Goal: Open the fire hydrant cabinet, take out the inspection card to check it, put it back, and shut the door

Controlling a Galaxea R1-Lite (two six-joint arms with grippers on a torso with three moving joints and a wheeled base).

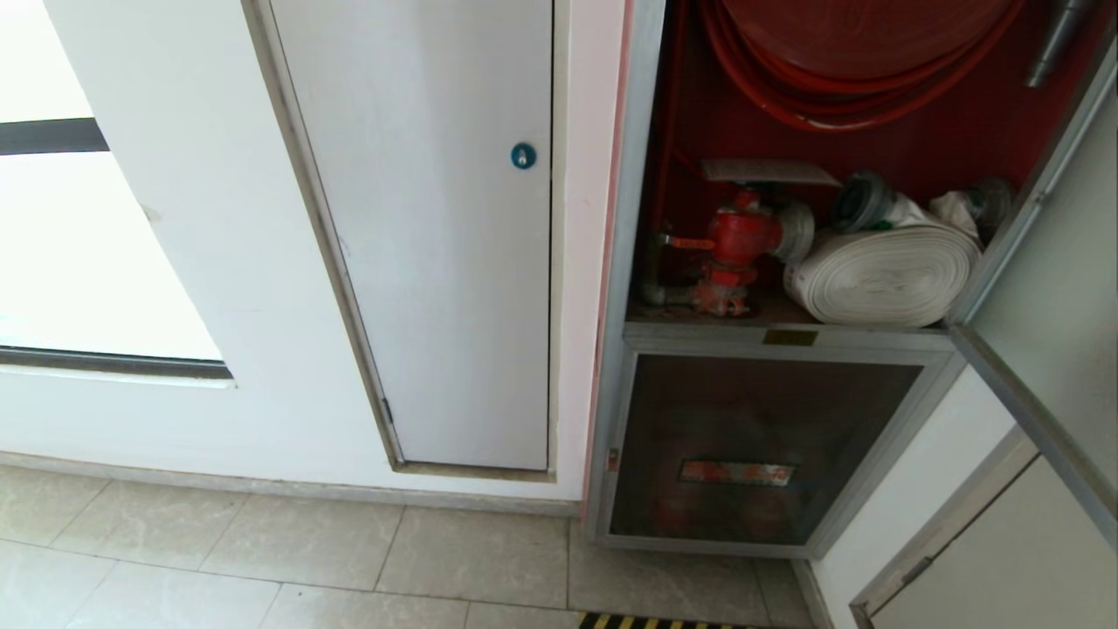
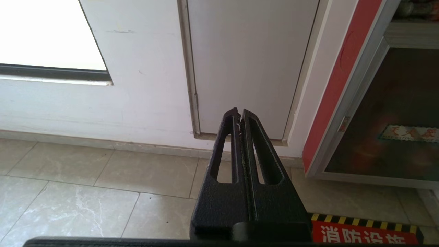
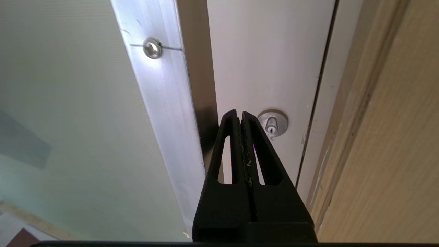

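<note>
Right claw (image 3: 241, 116) pressed together, empty, tip just beside the silver frame edge of the open door (image 3: 161, 103); a white panel with a round keyhole (image 3: 272, 125) just beyond. Left claw (image 2: 239, 115) pressed together, empty, aimed at the floor (image 2: 85, 192) and wall base. Farther off, cabinet (image 1: 690, 140) open: card (image 1: 764, 170) lying atop the red valve (image 1: 738, 236), white hose roll (image 1: 882, 275) beside.

The fire hydrant cabinet (image 1: 622, 262) has a brushed aluminium frame and a red painted interior. The door (image 3: 161, 103) edge is shiny metal. Floor tiles (image 2: 68, 192) look polished, marbled stone. The white rolled hose (image 1: 882, 275) is woven cloth.
</note>
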